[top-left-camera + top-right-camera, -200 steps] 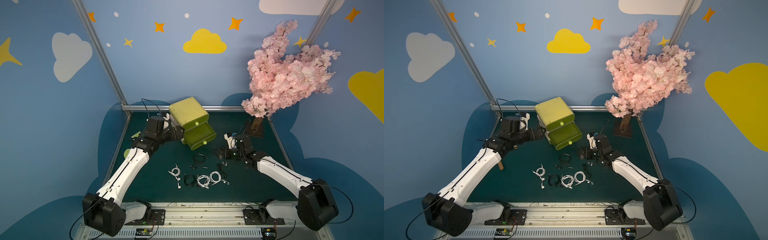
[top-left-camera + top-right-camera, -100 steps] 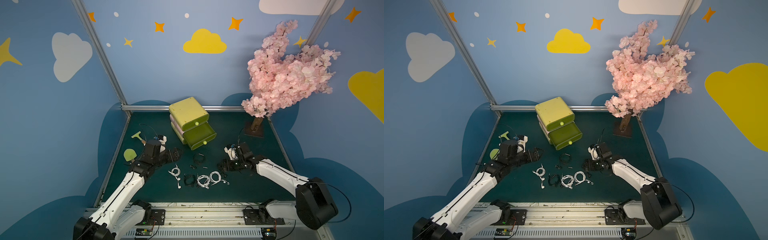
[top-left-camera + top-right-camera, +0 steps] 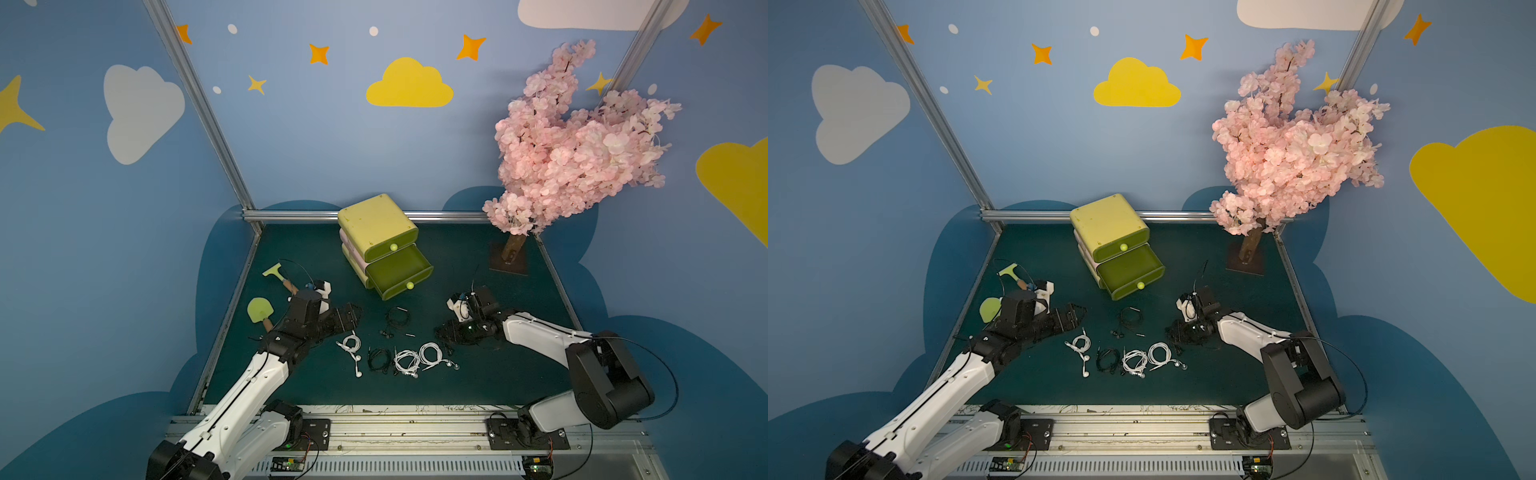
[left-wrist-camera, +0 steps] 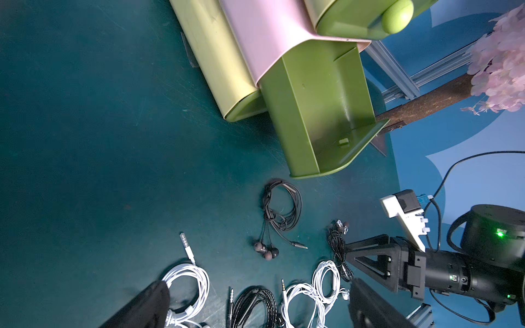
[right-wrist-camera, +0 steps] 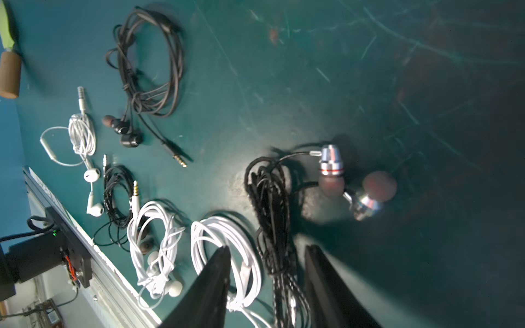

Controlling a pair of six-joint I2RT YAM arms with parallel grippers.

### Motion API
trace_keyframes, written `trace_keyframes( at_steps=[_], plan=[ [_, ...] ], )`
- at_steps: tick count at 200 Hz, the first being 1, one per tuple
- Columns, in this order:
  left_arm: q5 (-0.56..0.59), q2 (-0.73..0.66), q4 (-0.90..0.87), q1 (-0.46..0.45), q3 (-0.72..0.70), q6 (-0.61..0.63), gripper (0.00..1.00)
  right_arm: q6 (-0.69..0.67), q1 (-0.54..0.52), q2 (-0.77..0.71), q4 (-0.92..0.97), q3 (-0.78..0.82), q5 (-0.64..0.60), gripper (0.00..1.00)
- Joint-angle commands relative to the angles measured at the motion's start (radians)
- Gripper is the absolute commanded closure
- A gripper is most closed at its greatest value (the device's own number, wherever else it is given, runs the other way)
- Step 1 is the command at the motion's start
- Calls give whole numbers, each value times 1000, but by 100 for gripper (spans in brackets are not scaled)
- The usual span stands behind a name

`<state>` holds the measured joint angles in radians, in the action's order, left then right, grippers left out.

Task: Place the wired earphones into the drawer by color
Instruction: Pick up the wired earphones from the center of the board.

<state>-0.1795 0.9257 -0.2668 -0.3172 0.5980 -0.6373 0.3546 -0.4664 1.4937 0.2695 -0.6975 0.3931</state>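
Straddles black braided earphones (image 5: 270,198) in front half of table (image 3: 478,386) with right gripper (image 5: 265,250), jaws apart, unclamped; holds left gripper (image 3: 348,318) wide, empty.

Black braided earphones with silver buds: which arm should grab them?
Right. The right hand straddles the black braided earphones, a finger on each side. The left hand is open by a white bundle, farther off.
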Motion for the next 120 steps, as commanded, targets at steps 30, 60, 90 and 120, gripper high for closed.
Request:
trace_keyframes(
  at_steps=[30, 60, 90, 120],
  plan=[
    [3, 22, 35, -3, 5, -7, 0, -16, 3, 59, -40, -29, 35, 62],
    [-1, 34, 34, -3, 11, -11, 0, -22, 4, 83, -43, -37, 33, 72],
    [-3, 32, 26, -5, 13, -10, 0, -28, 8, 96, -39, -43, 33, 80],
    [0, 28, 27, -5, 10, -12, 0, -35, 10, 75, -26, -42, 29, 88]
  ],
)
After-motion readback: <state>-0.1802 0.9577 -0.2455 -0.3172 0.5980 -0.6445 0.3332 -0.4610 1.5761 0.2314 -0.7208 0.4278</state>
